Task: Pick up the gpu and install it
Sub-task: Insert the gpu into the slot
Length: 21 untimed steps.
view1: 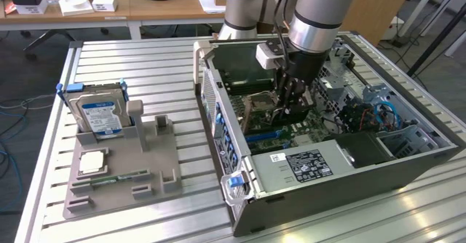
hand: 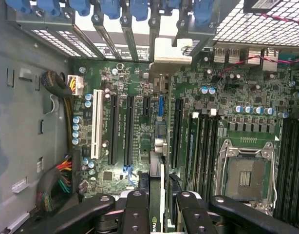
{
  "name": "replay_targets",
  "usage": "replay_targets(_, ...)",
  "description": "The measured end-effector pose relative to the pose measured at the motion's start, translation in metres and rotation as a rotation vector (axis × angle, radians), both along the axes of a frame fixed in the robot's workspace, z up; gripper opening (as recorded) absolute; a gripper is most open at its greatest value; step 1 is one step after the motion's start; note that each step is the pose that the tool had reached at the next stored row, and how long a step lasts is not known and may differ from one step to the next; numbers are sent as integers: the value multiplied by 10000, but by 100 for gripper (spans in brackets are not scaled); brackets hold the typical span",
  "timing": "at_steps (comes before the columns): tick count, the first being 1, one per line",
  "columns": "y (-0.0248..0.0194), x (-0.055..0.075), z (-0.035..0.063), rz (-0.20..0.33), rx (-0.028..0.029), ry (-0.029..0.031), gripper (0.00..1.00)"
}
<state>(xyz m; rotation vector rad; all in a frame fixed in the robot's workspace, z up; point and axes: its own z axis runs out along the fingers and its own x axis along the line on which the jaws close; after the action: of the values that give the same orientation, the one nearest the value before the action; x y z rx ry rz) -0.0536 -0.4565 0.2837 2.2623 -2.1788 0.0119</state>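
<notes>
Closest to the wrist camera are my two black fingers [hand: 135,207], drawn in narrow and clamped on the gpu [hand: 158,165]. It runs edge-on away from them as a thin dark strip. My gripper [hand: 158,195] therefore holds the card, and the pick-up looks done.

From the exterior view I am reaching straight down into the open case [view1: 342,196], which lies on its side on the table [view1: 145,68]. My fingers are deep among the parts over the board [hand: 140,78]. The card hangs in line with the long slots [hand: 114,129], beside the black ones, and its far end points toward the rear wall with the blue clips [hand: 110,7].

I cannot tell whether its lower edge has met a slot or only hovers above one, because the card hides its own contact line. I judge the install to be under way but not finished: the card is in the right region and lined up, yet I am gripping it and nothing shows it seated or latched.

On the exterior view's left, well apart from the case, the grey fixture [view1: 153,150] has the hard drive [view1: 100,116] standing in it. The memory stick [view1: 117,176] lies flat in it, and neither is touched. No card lies in that fixture.
</notes>
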Motion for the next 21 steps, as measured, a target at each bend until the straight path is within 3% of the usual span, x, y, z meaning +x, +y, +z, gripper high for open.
replay_targets(21, 10, -133, -12, -1, 2, -1, 26)
